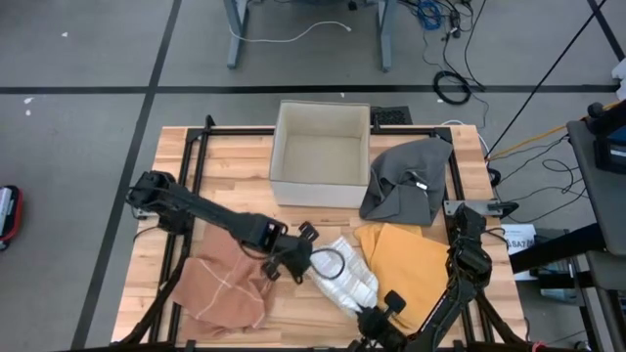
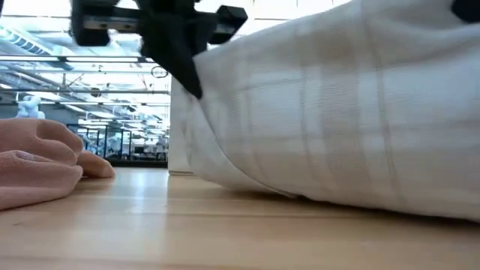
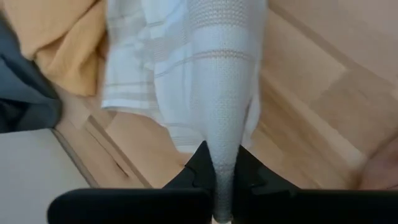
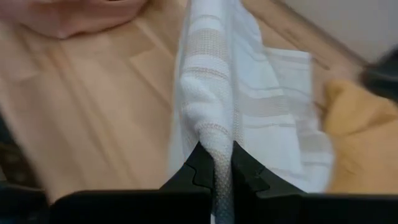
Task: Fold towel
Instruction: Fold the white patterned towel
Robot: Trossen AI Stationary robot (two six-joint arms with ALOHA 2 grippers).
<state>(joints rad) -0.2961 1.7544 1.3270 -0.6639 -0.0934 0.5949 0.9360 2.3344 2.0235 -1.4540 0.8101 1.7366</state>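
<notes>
Fingers of both arms pinch the white towel (image 1: 344,277) between them; left (image 1: 305,256), right (image 1: 380,315).

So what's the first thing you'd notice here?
The white striped towel, near the front middle of the wooden table, is pinched at both ends: left gripper and right gripper have their jaws shut on it. Around it lie a pink cloth, a mustard cloth and a grey cloth.

Four towels (image 1: 344,276), one box (image 1: 321,154)
</notes>
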